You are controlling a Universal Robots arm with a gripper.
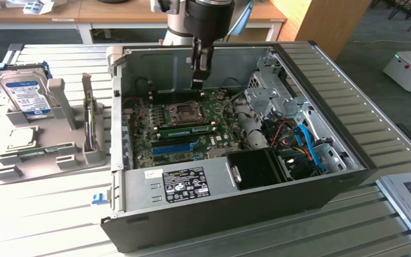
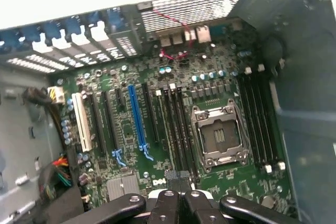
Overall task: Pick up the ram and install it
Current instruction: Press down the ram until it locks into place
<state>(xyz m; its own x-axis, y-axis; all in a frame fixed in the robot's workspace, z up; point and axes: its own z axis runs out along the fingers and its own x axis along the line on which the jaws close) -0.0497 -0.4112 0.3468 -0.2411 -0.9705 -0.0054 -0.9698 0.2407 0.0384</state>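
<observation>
Overhead, the black metal gripper (image 1: 199, 83) hangs closed above the green motherboard (image 1: 180, 131); thin green ram (image 1: 185, 128) lies seated.

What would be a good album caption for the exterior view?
Robot arm's shut tool hangs inside an open computer case above the motherboard.

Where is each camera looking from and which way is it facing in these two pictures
Exterior view: off the arm, above and in front of the open computer case, looking down into it; the arm's wrist and shut gripper hang over the motherboard, empty; a ram lies beside the CPU socket.
Wrist view: on the wrist, looking down into the case; the gripper shows at the picture's edge.
Shared: motherboard, CPU socket, blue slot, the gripper.
</observation>
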